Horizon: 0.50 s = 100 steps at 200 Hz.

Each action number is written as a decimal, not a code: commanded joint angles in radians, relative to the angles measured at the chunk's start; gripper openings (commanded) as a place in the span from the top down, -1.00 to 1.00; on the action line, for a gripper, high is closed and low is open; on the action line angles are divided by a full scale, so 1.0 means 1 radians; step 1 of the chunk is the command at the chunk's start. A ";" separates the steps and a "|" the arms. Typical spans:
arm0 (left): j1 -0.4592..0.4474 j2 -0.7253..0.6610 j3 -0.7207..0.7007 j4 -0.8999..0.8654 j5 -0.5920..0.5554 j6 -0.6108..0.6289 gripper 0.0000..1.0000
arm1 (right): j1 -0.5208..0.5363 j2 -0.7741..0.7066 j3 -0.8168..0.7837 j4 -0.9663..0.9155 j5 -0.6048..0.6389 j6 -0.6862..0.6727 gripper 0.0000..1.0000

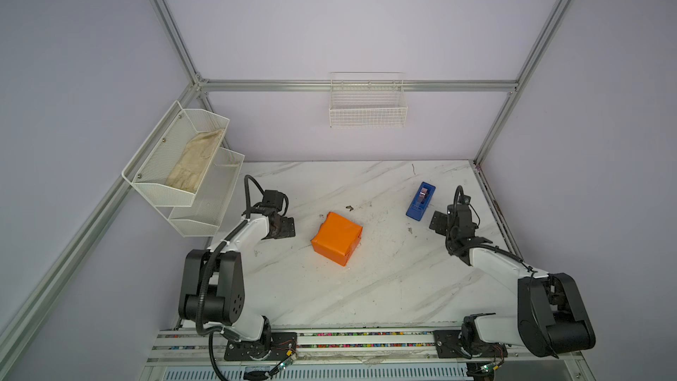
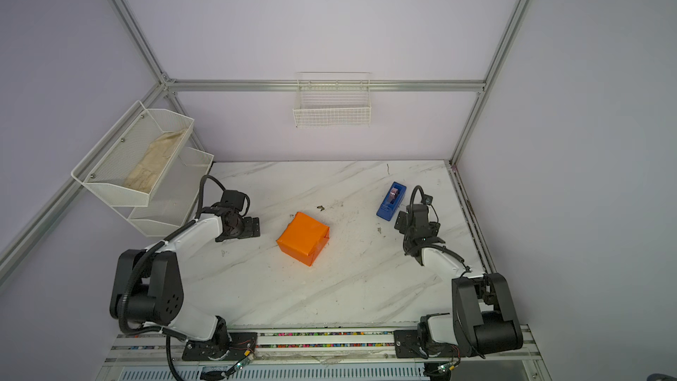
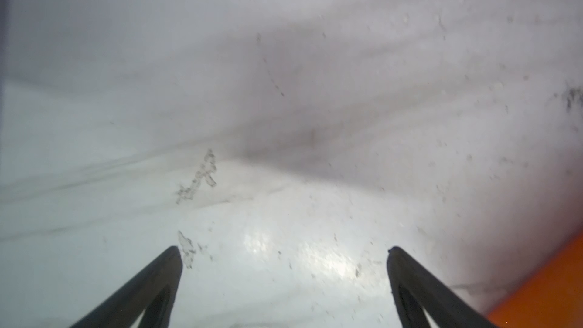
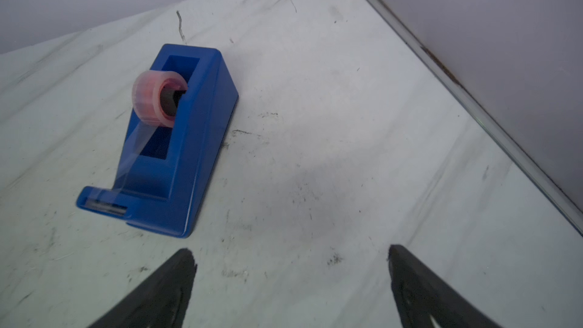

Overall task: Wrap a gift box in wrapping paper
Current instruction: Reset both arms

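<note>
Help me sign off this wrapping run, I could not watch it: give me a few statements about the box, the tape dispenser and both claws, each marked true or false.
1. The wrapped gift box lies on the table, orange paper on every side that shows. True.
2. The left claw is shut on the box. False: it is open and empty, beside the box.
3. The blue tape dispenser stands on the box. False: it stands on the table, apart from it.
4. The right claw is open and empty. True.
5. The beige cloth lies on the table. False: it lies in the upper mesh bin on the side wall.
</note>
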 commanded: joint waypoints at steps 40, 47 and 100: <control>-0.001 -0.176 -0.525 1.144 -0.135 0.224 -0.99 | -0.027 0.325 -0.051 0.968 -0.098 -0.244 -0.95; 0.001 -0.175 -0.552 1.244 -0.115 0.251 -0.99 | -0.032 0.381 -0.029 0.965 -0.098 -0.236 -0.95; 0.037 0.078 -0.595 1.579 0.042 0.316 -0.99 | -0.048 0.425 -0.015 0.968 -0.121 -0.231 -0.95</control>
